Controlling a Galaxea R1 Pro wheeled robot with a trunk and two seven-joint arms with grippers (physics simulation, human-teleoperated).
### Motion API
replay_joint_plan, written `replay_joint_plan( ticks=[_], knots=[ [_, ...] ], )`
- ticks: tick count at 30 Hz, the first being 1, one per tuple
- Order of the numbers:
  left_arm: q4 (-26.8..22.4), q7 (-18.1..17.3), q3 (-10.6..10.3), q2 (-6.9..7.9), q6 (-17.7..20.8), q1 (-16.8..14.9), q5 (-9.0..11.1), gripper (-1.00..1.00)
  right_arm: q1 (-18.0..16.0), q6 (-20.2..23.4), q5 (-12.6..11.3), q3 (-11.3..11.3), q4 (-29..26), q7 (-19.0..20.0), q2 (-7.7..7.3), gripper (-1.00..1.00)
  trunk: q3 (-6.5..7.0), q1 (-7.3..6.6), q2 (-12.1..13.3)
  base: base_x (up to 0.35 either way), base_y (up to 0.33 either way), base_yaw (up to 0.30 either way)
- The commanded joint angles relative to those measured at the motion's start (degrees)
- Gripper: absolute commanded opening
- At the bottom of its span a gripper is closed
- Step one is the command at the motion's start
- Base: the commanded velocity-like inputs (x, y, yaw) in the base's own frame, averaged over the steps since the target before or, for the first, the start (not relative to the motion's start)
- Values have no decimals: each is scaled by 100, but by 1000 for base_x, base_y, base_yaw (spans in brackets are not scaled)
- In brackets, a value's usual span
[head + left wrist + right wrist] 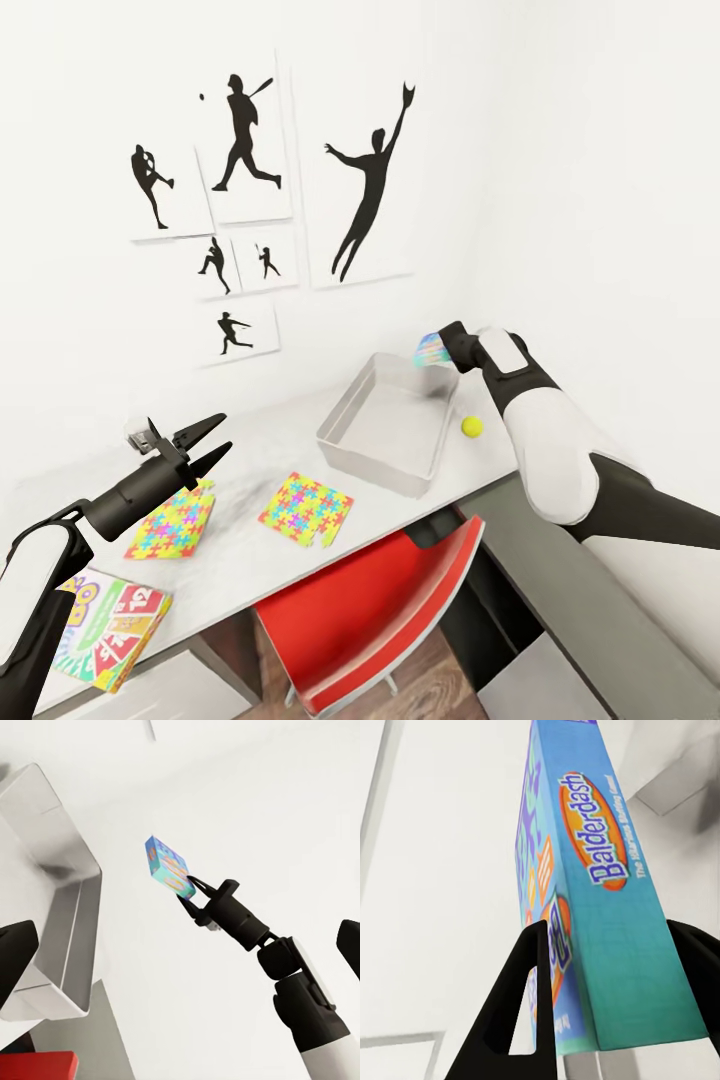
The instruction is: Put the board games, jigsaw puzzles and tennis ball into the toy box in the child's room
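Observation:
The open grey toy box (390,425) stands on the table (260,450) near the wall. My right gripper (446,352) is shut on a small blue board game (432,350), holding it tilted above the box's far right corner; the same "Balderdash" box (592,892) sits between the fingers (521,1005) up close. The tennis ball (472,426) lies just right of the toy box. Two jigsaw puzzles (306,510) (175,520) lie flat on the table. My left gripper (205,445) hovers open above the left puzzle. A Skip-Bo board game (110,625) lies at the table's near edge.
A red chair (390,600) is tucked under the table's front edge below the toy box. A darker grey corner section (560,600) runs along the right, under my right arm. Baseball silhouette prints (245,140) hang on the white wall behind.

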Motion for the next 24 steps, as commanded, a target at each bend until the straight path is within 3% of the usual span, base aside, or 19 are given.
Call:
replay_joint_plan(
  ticks=[1,11,24],
  knots=[
    [1,-22,7,0,27,-5,-11,100,-3,20,-49,-13,-15,-39,4,-100,-12,3,-12,0,0,-31],
    [1,-27,6,6,34,-5,-5,100,-1,-3,-50,-13,-19,-29,4,-100,-13,3,-12,8,12,-9],
    [3,-12,0,2,29,-5,-24,100,-7,1,-46,-13,-30,-22,-8,-100,-14,3,-12,129,120,-6]
  ],
)
